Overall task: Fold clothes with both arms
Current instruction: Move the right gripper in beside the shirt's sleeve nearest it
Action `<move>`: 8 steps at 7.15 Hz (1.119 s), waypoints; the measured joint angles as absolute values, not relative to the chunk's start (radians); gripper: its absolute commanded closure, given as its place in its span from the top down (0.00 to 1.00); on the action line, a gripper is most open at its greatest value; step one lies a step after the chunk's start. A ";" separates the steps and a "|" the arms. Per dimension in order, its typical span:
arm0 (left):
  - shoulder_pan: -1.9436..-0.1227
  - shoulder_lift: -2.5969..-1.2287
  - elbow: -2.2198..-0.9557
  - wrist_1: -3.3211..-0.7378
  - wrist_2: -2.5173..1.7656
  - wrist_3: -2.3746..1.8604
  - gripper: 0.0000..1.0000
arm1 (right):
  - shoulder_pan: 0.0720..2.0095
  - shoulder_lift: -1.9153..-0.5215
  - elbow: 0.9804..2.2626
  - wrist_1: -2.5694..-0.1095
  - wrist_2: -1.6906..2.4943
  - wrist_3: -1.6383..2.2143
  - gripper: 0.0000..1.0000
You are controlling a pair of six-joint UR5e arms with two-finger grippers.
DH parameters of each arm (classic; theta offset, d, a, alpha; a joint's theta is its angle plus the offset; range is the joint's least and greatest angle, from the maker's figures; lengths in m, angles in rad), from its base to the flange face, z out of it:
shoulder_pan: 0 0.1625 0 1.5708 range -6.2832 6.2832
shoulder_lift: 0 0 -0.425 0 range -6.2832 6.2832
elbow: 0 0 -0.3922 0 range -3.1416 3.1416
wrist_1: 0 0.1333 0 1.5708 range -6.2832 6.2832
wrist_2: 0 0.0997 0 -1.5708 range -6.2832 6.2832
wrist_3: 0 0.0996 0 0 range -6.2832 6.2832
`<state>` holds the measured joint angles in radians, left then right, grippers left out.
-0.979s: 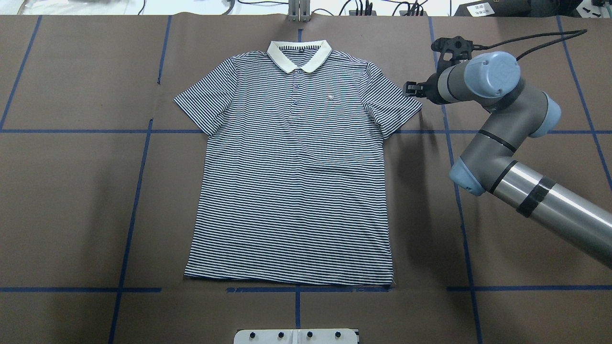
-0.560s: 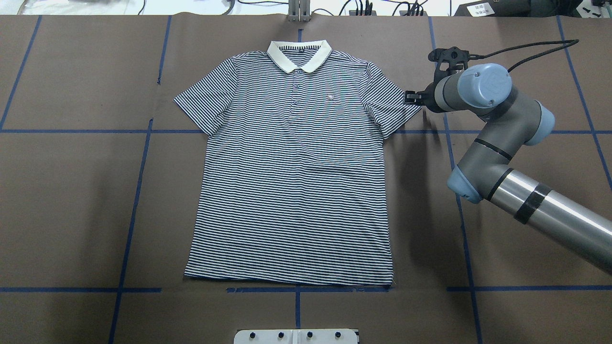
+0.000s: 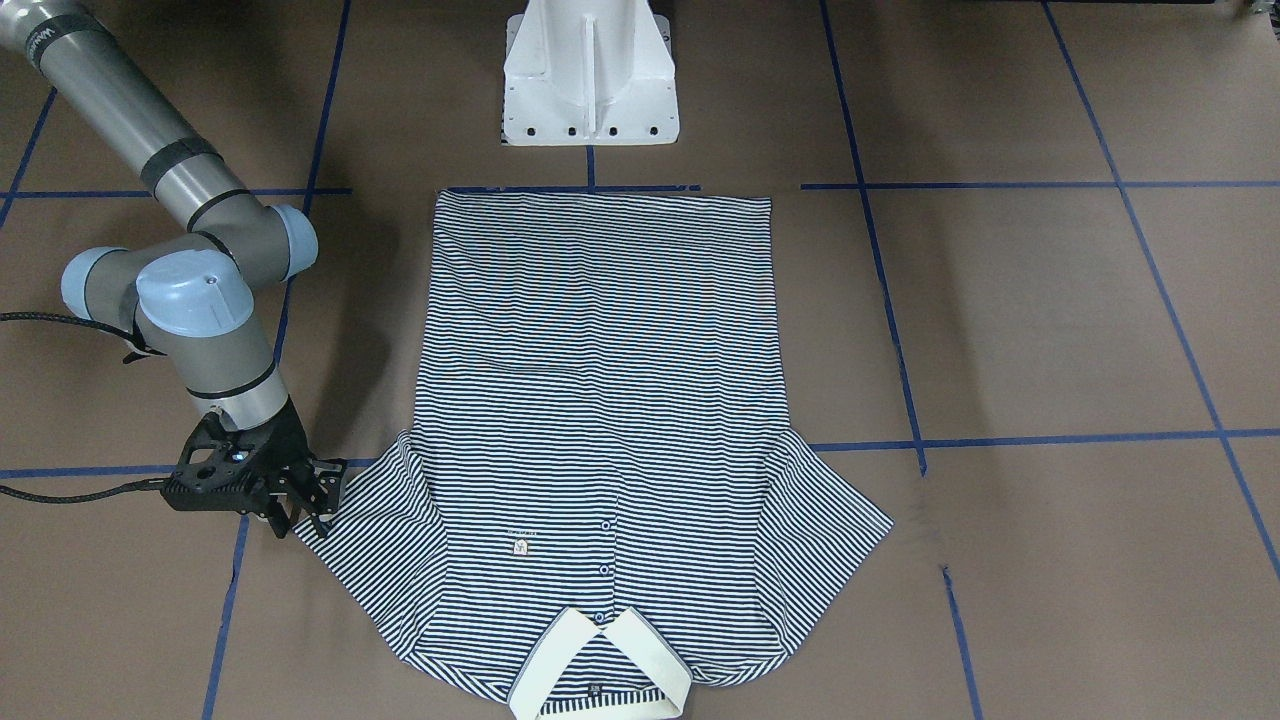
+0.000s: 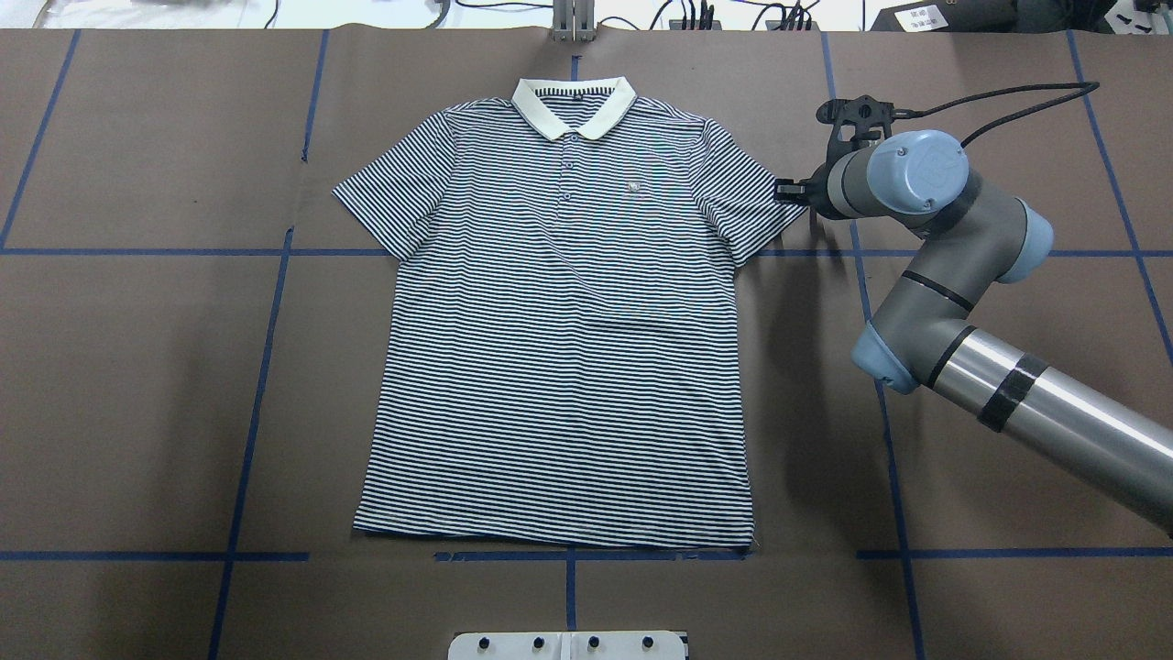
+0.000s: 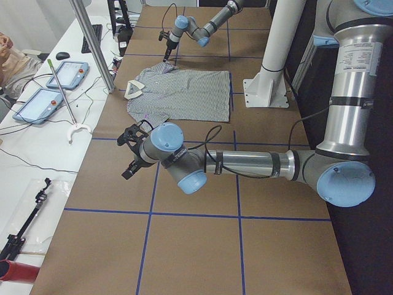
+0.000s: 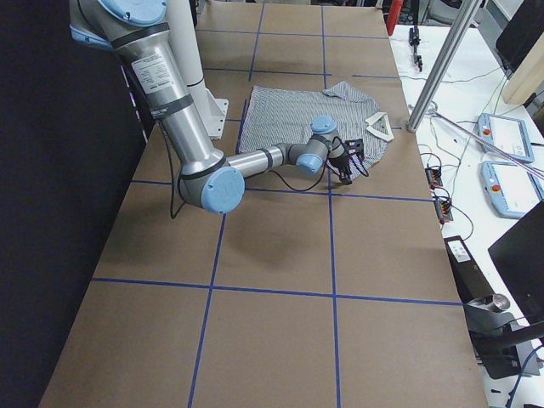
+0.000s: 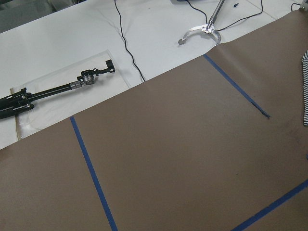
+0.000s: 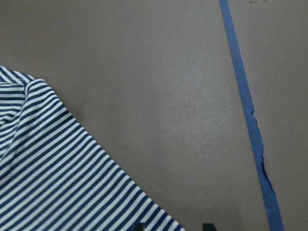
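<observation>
The striped polo shirt (image 4: 564, 348) lies flat and face up on the brown table, cream collar (image 4: 573, 103) at the far side. My right gripper (image 4: 786, 191) hovers low at the outer tip of the shirt's sleeve (image 3: 345, 530) and is half open and closing. In the right wrist view its two fingertips (image 8: 139, 226) are apart, with the sleeve's striped edge (image 8: 57, 183) reaching just between them. My left gripper (image 5: 130, 157) shows only in the exterior left view, over bare table well away from the shirt; it is fully open.
The white pedestal base (image 3: 590, 75) stands at the shirt's hem side. Blue tape lines (image 4: 880, 394) grid the brown table cover. A white bench beyond the collar end carries tablets (image 5: 52, 86), cables and a black tool (image 7: 48, 91). A metal pole (image 5: 92, 43) rises there.
The right arm has swung its gripper down and slightly inward, closer to the sleeve's tip. The shirt has not moved.
</observation>
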<state>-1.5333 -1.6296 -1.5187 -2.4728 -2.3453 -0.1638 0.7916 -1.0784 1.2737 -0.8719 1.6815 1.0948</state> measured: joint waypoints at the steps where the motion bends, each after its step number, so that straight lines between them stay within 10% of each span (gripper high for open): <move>1: -1.533 -1.629 -1.519 -2.473 -2.345 -0.163 1.00 | 0.792 -1.079 1.273 -0.871 1.681 1.093 0.47; 3: -1.533 -1.629 -1.519 -2.473 -2.345 -0.163 1.00 | 0.791 -1.084 1.273 -0.870 1.681 1.091 0.45; 5: -1.534 -1.628 -1.519 -2.473 -2.345 -0.163 1.00 | 0.791 -1.085 1.273 -0.870 1.681 1.091 0.00; 8: -1.534 -1.627 -1.519 -2.475 -2.345 -0.163 1.00 | 0.793 -1.073 1.280 -0.878 1.683 1.098 0.00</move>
